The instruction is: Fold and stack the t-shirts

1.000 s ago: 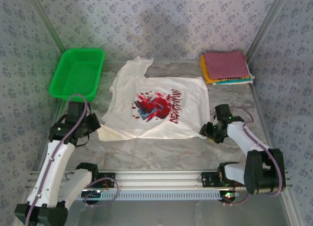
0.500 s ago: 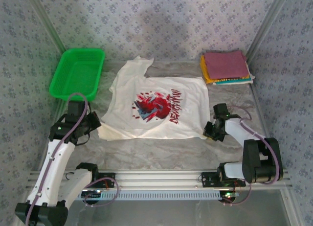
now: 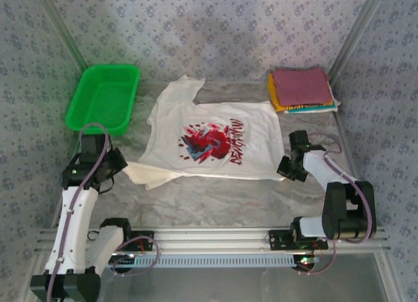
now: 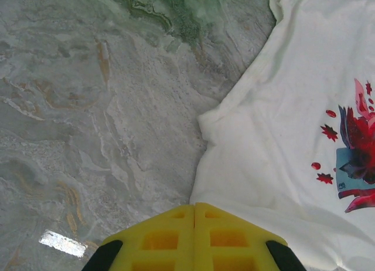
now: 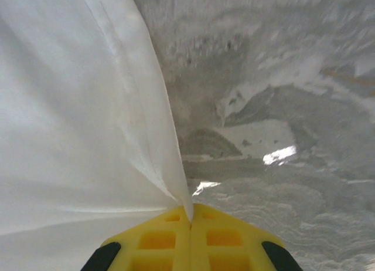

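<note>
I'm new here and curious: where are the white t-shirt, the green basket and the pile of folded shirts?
white t-shirt (image 3: 212, 142), top view, red chest graphic.
green basket (image 3: 104, 100), top view, bare floor.
pile of folded shirts (image 3: 302, 86), top view, maroon top shirt.

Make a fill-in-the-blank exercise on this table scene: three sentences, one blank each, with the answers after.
1. The t-shirt pinched in the right claw is coloured ____.
2. The topmost folded shirt at the far right is coloured ____.
3. The mesh basket at the far left is coloured ____.
Missing words: white; maroon; green.
</note>
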Controlling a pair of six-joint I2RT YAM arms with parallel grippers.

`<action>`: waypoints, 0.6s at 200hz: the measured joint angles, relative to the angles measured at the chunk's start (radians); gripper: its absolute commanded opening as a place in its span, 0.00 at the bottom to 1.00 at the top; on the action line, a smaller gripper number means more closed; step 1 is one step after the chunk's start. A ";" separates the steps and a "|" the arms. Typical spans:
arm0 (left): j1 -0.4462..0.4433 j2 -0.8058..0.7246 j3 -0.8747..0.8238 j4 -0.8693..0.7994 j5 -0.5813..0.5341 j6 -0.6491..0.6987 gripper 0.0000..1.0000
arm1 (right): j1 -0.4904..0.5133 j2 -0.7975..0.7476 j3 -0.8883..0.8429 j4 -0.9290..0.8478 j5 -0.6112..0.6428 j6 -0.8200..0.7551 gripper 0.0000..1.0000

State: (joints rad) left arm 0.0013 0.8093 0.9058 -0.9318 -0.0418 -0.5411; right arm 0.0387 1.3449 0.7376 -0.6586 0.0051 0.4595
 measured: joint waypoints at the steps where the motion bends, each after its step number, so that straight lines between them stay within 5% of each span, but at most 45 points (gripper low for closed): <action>1: 0.001 0.000 0.000 0.000 0.001 0.000 0.00 | 0.001 0.000 0.002 0.000 0.001 -0.001 0.00; 120: 0.128 0.069 0.154 0.029 0.056 0.089 0.00 | 0.130 -0.119 0.253 -0.038 0.179 -0.116 0.00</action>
State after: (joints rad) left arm 0.1291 0.8787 1.0599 -0.9028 0.0147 -0.4526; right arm 0.1692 1.2263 0.9905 -0.6964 0.1841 0.3439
